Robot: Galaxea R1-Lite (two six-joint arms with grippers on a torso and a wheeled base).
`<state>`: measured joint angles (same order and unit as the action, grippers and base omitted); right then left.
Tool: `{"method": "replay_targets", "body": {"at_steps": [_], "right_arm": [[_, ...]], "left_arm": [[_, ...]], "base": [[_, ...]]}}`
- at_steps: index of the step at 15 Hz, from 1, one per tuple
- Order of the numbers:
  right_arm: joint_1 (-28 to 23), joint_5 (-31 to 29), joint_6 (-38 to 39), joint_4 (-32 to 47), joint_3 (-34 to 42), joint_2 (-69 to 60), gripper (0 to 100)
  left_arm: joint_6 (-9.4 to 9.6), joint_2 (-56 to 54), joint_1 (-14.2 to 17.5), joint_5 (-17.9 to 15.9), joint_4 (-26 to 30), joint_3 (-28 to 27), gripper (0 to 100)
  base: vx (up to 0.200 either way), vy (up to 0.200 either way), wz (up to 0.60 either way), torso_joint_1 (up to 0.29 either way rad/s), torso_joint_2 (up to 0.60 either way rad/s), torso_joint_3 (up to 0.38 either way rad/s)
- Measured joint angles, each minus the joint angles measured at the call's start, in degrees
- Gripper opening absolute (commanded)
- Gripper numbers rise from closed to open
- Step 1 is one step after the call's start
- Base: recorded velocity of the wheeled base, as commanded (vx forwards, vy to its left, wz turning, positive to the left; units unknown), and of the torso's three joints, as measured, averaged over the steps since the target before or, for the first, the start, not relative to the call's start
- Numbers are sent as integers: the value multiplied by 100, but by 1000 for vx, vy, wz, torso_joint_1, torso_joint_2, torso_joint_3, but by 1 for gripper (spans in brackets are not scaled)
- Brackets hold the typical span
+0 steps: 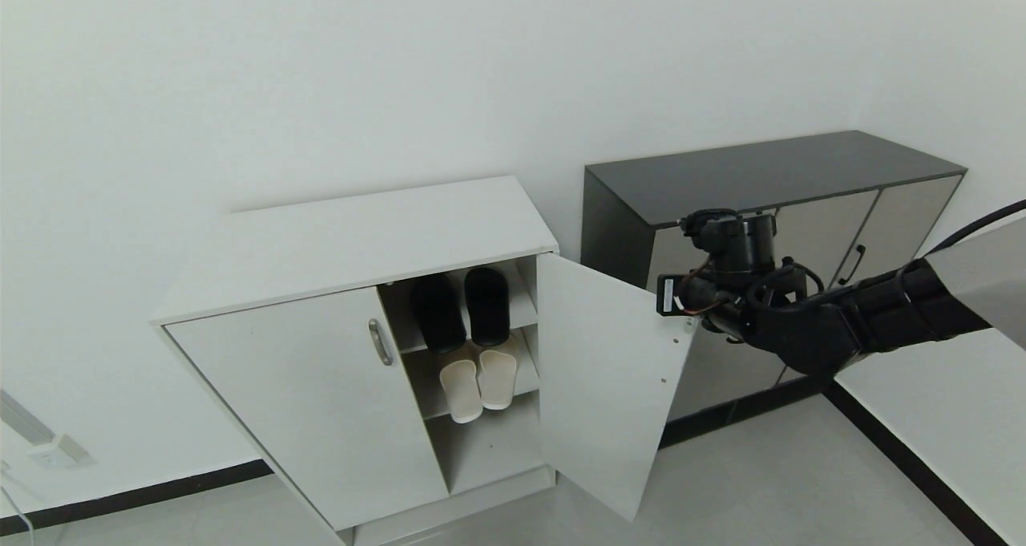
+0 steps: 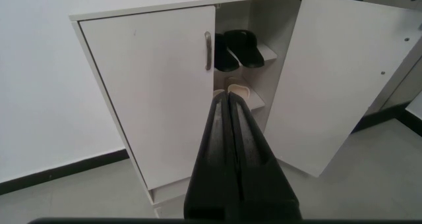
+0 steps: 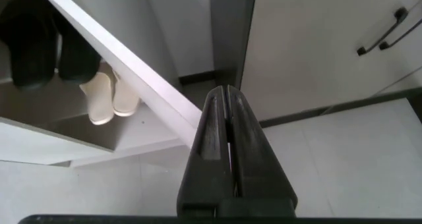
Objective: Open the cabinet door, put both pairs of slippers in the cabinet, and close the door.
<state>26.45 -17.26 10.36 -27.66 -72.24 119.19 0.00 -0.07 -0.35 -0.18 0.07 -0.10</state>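
Note:
The white cabinet (image 1: 361,241) has its right door (image 1: 609,386) swung open and its left door (image 1: 321,402) closed. Inside, a black pair of slippers (image 1: 461,305) lies on the top shelf and a beige pair (image 1: 479,378) on the shelf below. My right gripper (image 3: 227,92) is shut, empty, its tips at the open door's (image 3: 132,72) outer edge; in the head view the right gripper (image 1: 677,309) sits beside that edge. My left gripper (image 2: 228,97) is shut and empty, held in front of the cabinet opening, apart from the black slippers (image 2: 237,47).
A dark grey sideboard (image 1: 769,177) stands against the wall right of the white cabinet, behind my right arm. A white surface (image 1: 946,394) with a black border runs along the right. Pale floor (image 1: 761,482) lies before both cabinets. A wall socket (image 1: 56,454) is low left.

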Motion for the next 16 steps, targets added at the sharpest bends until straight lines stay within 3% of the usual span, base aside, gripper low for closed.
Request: {"method": "replay_targets", "body": {"at_steps": [9,16], "right_arm": [[94,-4,94,7,99,178,0],[965,-35,230,-208,816,-315,0]], "left_arm": [[0,0,0,0,2,0,0],[0,0,-2,0,2,0,0]], "base": [[0,0,0,0,0,0],[0,0,0,0,0,0]]}}
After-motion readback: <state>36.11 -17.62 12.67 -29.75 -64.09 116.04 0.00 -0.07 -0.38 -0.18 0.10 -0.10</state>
